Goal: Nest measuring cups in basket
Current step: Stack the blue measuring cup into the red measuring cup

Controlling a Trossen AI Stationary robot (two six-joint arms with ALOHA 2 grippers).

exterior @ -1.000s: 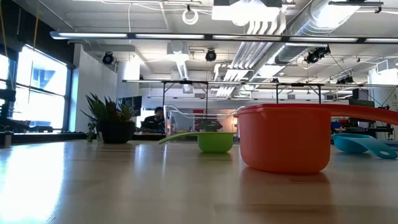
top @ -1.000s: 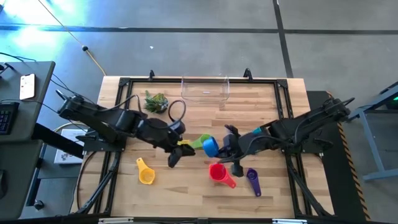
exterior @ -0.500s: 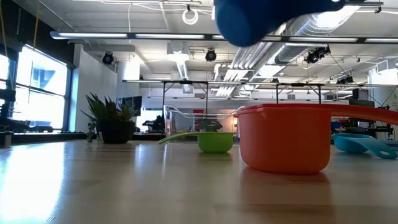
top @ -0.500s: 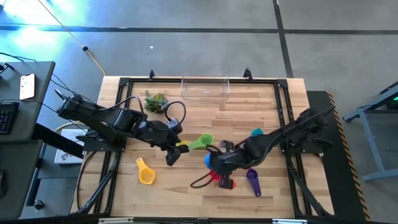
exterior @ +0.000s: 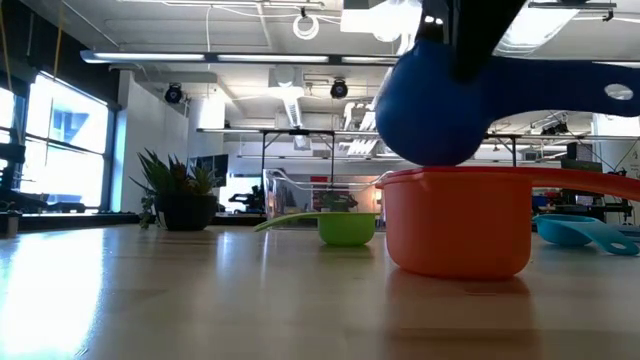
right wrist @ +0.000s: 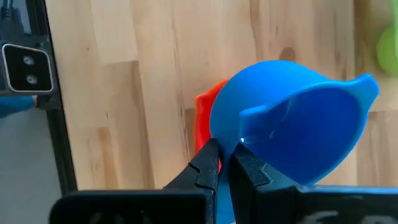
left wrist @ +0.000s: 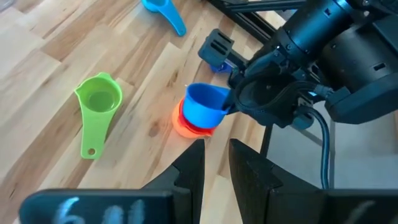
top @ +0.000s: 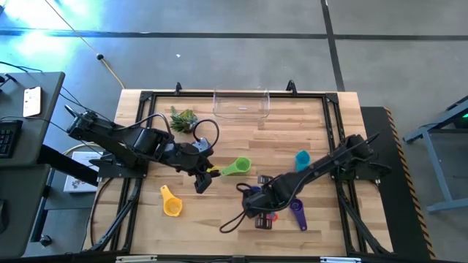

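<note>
Blue measuring cup (exterior: 432, 110) lowered onto red cup (exterior: 458, 220).
Pinched by handle in right end effector (right wrist: 224, 158), directly above red cup on desk (top: 219, 219); left end effector (left wrist: 215, 163) narrowly parted, empty. Basket (top: 241, 104) far beyond, holding no cups; green (top: 235, 167), yellow (top: 171, 202), teal (top: 301, 158), purple (top: 296, 211) scattered.

light: bright overhead ceiling strips, window glow at low view's left
glare: sheen on my table (exterior: 200, 290); blue-white patch on floor, high view
blur: my wrist views' near edges soft
</note>
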